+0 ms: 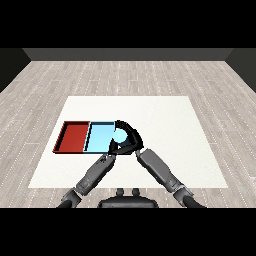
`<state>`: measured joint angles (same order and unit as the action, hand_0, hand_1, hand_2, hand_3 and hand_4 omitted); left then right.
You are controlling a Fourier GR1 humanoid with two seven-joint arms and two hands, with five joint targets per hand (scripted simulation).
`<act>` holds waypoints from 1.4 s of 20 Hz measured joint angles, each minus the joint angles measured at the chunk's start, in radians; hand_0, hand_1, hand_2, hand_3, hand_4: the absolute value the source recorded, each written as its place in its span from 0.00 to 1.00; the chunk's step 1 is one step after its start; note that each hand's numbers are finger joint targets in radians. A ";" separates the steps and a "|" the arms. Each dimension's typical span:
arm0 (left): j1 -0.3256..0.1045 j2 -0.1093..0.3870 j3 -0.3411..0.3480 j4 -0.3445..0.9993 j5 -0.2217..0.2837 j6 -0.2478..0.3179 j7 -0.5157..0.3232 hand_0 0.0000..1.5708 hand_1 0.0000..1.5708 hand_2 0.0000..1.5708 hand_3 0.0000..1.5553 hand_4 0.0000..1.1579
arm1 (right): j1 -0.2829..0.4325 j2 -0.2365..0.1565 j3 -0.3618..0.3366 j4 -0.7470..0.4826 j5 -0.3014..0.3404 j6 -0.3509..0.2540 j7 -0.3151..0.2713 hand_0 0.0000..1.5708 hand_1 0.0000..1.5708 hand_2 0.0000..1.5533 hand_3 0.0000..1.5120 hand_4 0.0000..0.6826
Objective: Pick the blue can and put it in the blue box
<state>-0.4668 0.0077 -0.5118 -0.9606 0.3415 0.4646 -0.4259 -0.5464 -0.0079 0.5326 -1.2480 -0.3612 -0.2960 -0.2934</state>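
just left of the frame's centre, the right hand arches over the right end of the light blue tray, its black fingers and thumb curled round the blue can. the can shows as a pale blue disc ringed by the hand, and it sits at the tray's right edge, partly over the tray's floor; whether it rests on the tray or is held just above it cannot be told from this view. the right forearm runs down from the hand toward the lower right of the frame.

the left hand lies just below the can and close to the tray's lower right corner, touching or nearly touching the right hand. it is mostly hidden where the two dark hands overlap, so i cannot tell how it is set. the left forearm slants down from it toward the lower left of the frame.

the red tray lies directly left of the light blue tray, their long sides touching. both trays sit on the left half of the white table, whose right half is bare. around the table spreads a pale wood-plank floor, ending in a dark wall at the upper edge of the scene.
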 measured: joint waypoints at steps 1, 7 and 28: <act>0.012 -0.001 0.000 -0.015 -0.011 0.000 0.010 1.00 1.00 0.99 0.96 0.98 | 0.013 -0.001 -0.011 -0.013 0.009 0.011 0.004 0.00 0.00 0.00 0.00 0.00; 0.012 0.004 0.007 -0.023 -0.043 0.011 0.017 1.00 1.00 1.00 0.97 0.98 | 0.028 0.003 -0.047 -0.027 0.007 0.040 0.024 0.00 0.00 0.00 0.00 0.00; -0.009 0.073 0.154 0.072 -0.140 -0.038 0.031 1.00 1.00 1.00 0.96 0.98 | 0.427 -0.182 -0.308 -0.524 -0.059 0.174 0.058 0.00 0.00 0.00 0.00 0.00</act>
<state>-0.4757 0.0811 -0.3578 -0.8887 0.2016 0.4264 -0.3950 -0.1192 -0.1898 0.2251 -1.7720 -0.4198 -0.1225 -0.2359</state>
